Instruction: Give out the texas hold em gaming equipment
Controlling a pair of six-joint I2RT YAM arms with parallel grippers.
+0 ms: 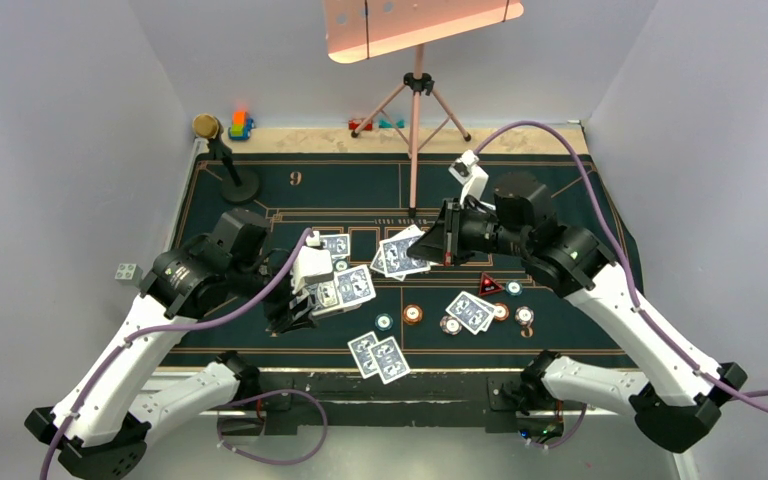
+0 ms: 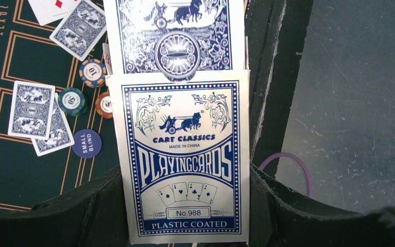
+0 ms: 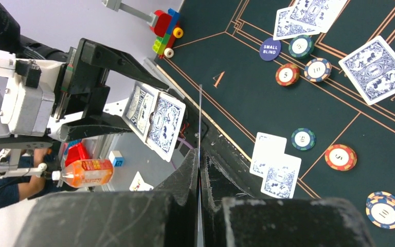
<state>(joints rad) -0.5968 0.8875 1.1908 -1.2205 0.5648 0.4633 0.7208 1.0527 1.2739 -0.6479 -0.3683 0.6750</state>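
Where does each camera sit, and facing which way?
Top external: above and behind the robot, down onto the dark green felt mat; both arms show.
Left wrist: along the left gripper at its blue-and-white card box.
Right wrist: past the right gripper, pinching an edge-on card, toward the left arm.
Both wrists see the dark blue Small Blind disc.

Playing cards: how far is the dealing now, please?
Done: the near pair of cards and the right pair of cards lie on the mat with chips around. In hand: the left gripper holds the card box; the right gripper is shut on a card. Left: placing that card; further deals I cannot judge.
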